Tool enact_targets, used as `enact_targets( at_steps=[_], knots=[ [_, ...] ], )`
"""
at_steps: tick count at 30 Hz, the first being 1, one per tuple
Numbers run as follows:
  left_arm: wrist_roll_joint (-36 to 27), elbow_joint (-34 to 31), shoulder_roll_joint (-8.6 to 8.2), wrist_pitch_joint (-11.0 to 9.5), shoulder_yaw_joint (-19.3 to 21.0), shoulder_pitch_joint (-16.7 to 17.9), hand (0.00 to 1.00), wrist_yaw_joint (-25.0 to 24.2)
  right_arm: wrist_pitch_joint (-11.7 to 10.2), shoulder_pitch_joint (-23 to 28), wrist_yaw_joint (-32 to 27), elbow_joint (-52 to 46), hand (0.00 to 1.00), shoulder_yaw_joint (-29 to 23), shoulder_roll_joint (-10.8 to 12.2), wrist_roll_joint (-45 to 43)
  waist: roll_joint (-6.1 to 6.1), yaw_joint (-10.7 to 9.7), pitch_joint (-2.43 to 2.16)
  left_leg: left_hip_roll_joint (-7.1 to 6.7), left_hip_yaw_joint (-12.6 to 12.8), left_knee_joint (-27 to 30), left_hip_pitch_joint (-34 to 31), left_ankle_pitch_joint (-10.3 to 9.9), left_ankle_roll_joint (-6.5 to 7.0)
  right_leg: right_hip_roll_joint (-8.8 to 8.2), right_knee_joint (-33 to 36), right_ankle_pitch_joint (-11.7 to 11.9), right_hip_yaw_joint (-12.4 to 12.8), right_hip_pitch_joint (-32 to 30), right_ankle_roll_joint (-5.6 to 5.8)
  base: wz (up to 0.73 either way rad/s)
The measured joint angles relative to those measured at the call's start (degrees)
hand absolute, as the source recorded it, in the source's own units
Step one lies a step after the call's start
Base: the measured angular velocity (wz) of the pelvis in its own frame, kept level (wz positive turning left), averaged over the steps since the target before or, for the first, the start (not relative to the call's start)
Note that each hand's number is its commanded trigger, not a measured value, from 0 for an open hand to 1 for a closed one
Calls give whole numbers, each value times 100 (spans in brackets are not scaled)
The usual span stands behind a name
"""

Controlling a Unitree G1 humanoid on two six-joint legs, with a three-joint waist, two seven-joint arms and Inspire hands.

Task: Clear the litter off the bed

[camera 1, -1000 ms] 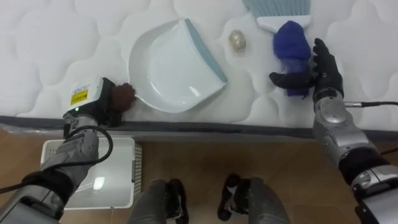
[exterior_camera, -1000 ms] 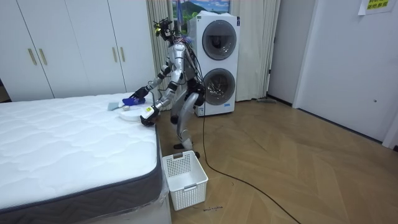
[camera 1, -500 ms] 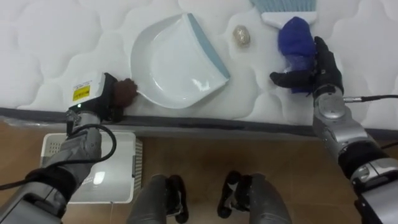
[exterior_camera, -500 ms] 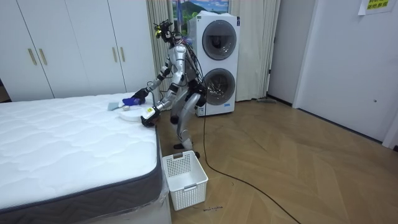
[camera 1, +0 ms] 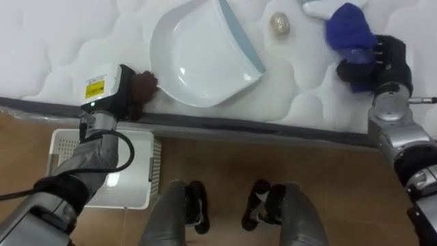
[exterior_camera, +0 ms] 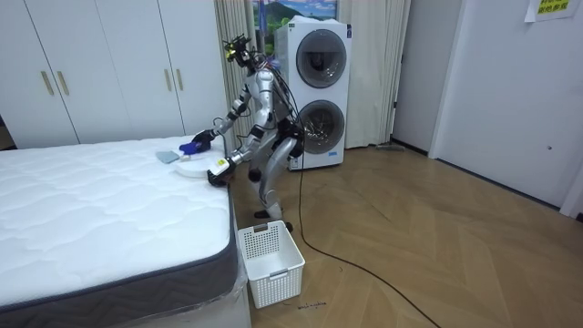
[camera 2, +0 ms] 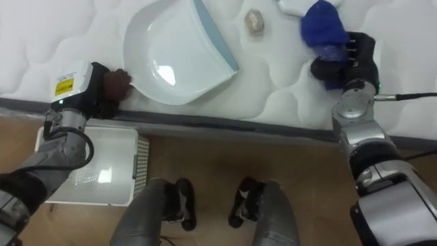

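Observation:
A white dustpan [camera 1: 201, 58] with a blue-grey lip lies on the white mattress [camera 1: 54, 41] near its edge. My left hand [camera 1: 113, 96] is shut on its brown handle [camera 1: 145, 85]. A small crumpled ball of litter [camera 1: 279, 24] lies just beyond the pan's lip. To the right lies a brush with a blue handle [camera 1: 348, 31], its white head [camera 1: 313, 5] cut off by the top of the left eye view. My right hand [camera 1: 384, 63] is closing on that blue handle. In the room view I stand bent over the bed's corner.
A white plastic basket [camera 1: 109, 178] stands on the wooden floor beside the bed, under my left arm. The mattress's grey edge [camera 1: 273, 130] runs across in front of my legs. Stacked washing machines [exterior_camera: 319, 91] and white wardrobes [exterior_camera: 91, 73] stand behind.
My right hand's fingers, straight beside the blue handle before, have begun to close on it. The whole picture has shifted with the camera. My left hand still holds the dustpan.

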Motion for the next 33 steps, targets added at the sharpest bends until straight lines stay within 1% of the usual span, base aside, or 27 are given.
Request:
enact_targets(
  at_steps=[3, 7, 10, 18, 23, 26, 29, 31, 33],
  knots=[
    [-1, -11, 10, 5, -1, 2, 100, 63, 89, -47, -125, 23, 100, 25, 2, -116, -3, 25, 2, -2, -54, 96, -51, -33, -53, 4, 116, -98, -28, -31, -55, 9],
    [-12, -23, 30, 42, -1, -18, 100, 104, 90, -61, -243, 88, 100, 93, 68, -105, -1, 19, 2, 5, -174, 172, -134, -40, -145, 8, 195, -148, -135, -35, -131, 9],
    [-13, -21, 38, 46, -1, -28, 100, 108, 90, -86, -289, 145, 100, 91, 128, -6, -1, 24, 2, 8, -220, 184, -144, -38, -169, 19, 202, -173, -150, -33, -160, 3],
    [-16, -33, 41, 58, -22, -64, 100, 82, 92, -104, -292, 213, 100, 85, 163, 236, 0, 12, 2, -6, -271, 240, -186, -42, -171, 21, 209, -184, -172, -28, -150, 0],
    [-129, -30, 46, 58, -23, -81, 100, 62, 91, -104, -340, 212, 100, 92, 162, 232, 11, 22, 6, 15, -261, 253, -193, -45, -167, 52, 204, -181, -175, -24, -146, 0],
    [-141, -30, 46, 60, -20, -82, 100, 61, 89, -102, -378, 207, 100, 92, 162, 213, 29, 22, 11, 25, -264, 254, -192, -44, -169, 100, 197, -181, -175, -19, -145, 0],
    [-133, -16, 45, 63, -11, -70, 100, 44, 104, -80, -417, 219, 100, 79, 163, -48, 32, 26, 12, 34, -266, 253, -134, -53, -181, 78, 191, -182, -176, 38, -146, 0],
    [-136, -57, 44, 128, -6, -53, 100, -44, 203, -58, -418, 210, 100, 72, 160, -308, 32, 23, 12, 37, -275, 250, -60, -74, -189, 78, 191, -182, -173, 103, -146, -2],
    [-98, -52, 45, 156, -6, -46, 100, -66, 230, -58, -431, 196, 100, 35, 159, -522, 32, 18, 12, 41, -270, 247, -31, -81, -191, 76, 190, -182, -166, 124, -146, -2]
  ],
)
